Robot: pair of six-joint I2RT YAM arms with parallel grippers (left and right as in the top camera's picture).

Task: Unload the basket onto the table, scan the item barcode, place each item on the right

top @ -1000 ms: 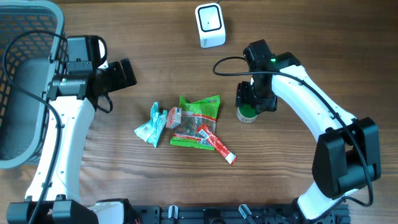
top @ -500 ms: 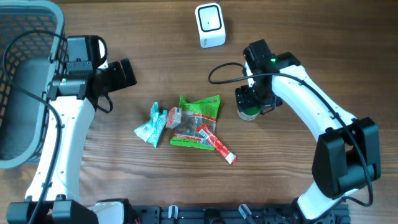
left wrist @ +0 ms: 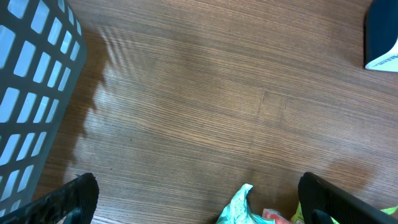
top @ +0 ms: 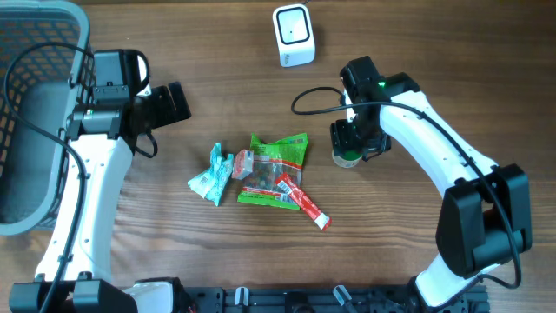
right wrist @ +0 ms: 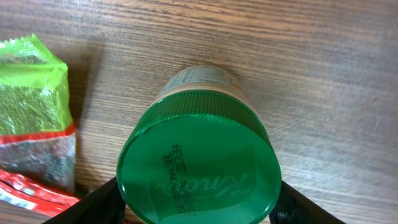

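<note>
right pincer (right wrist: 196, 205) open over green-lidded jar (right wrist: 198, 165), left pincer (left wrist: 199, 199) spread wide

Three views: one high and fixed, two riding low on the wrists.

The overhead camera looks straight down on the whole table (top: 174, 261), far enough off to take in the basket (top: 52, 22) and the scanner (top: 293, 35). The left wrist camera faces down at the wood from mid height, and shares with the overhead view the basket's wall, the scanner's corner and the blue packet (left wrist: 239, 202). The right wrist camera sits very close above the jar (right wrist: 199, 168) beside the green packet (right wrist: 31, 106); the overhead view shows both too.
</note>
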